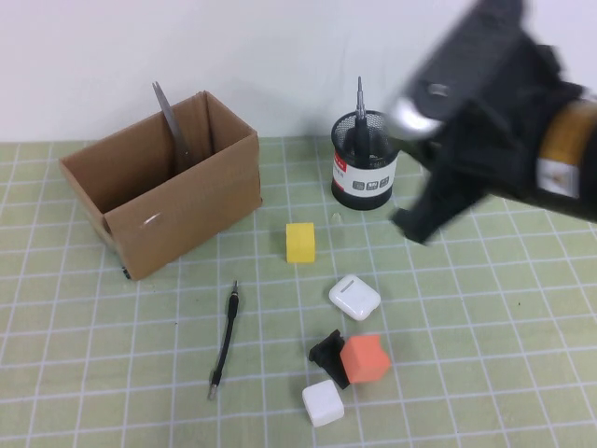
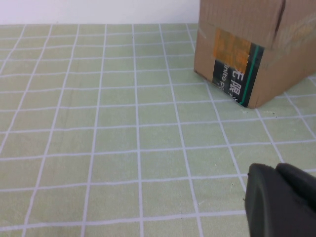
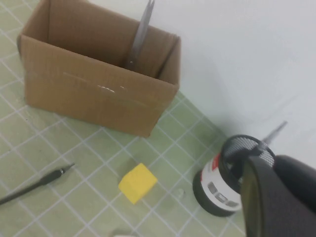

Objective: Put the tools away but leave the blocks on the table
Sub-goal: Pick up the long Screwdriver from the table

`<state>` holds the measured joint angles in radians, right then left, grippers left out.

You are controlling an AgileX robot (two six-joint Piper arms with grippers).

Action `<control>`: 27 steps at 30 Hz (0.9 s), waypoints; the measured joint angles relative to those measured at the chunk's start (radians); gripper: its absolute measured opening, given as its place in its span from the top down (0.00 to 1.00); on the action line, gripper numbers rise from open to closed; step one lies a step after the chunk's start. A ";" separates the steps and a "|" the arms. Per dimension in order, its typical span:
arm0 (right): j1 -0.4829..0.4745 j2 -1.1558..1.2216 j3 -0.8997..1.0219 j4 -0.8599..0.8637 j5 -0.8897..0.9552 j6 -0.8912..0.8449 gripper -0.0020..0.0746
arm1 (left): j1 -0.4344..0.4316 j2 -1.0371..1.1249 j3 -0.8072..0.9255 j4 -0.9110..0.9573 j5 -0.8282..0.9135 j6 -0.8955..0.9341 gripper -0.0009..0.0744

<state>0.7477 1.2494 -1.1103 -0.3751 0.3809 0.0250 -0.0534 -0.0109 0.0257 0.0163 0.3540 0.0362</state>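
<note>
So, hidden stuff: we only get the steel blades of the scissors (image 1: 171,124) poking up out of the cardboard box (image 1: 177,201); the handles are down inside, out of sight.
Driver: just the metal tip of the driver (image 1: 360,105) sticks out of the black mesh cup (image 1: 365,163); the black handle shows through the mesh.
Right gripper: the right gripper (image 1: 410,227) is a motion-smeared dark shape just right of the cup, above the table, fingers together with nothing in them as far as we can see.
Left gripper: we can't find it in the high view; its own camera shows the left gripper (image 2: 281,202) only as a black lump cut off at the frame edge, fingers together, low over bare grid near a corner of the box.
Pen rod: the thin black rod (image 1: 224,342) lies flat on the table, near of the box, well apart from both grippers.
Blocks: yellow cube (image 1: 300,242) mid-table; nearer to us an orange cube (image 1: 366,359) touching a black chunk (image 1: 327,353) it partly covers, a white cube (image 1: 323,402) just beside, and a white rounded piece (image 1: 354,297) between them and the yellow.
Surface: light-green table (image 1: 485,327) with a white square grid.
Room: plain white wall (image 1: 280,56) on the far side.
</note>
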 joint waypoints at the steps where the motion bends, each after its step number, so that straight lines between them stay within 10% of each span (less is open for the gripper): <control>1: 0.000 -0.041 0.028 0.000 0.000 0.003 0.98 | 0.000 0.000 0.000 0.000 0.000 0.000 0.99; 22: -0.002 -0.232 0.102 -0.029 0.126 0.016 0.98 | 0.000 0.000 0.000 0.000 0.000 0.000 0.99; 27: -0.135 -0.279 0.161 0.047 0.126 0.021 0.98 | 0.000 0.000 0.000 0.000 0.000 0.000 0.99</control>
<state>0.6126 0.9706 -0.9491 -0.3278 0.5072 0.0462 -0.0534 -0.0109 0.0257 0.0163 0.3540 0.0362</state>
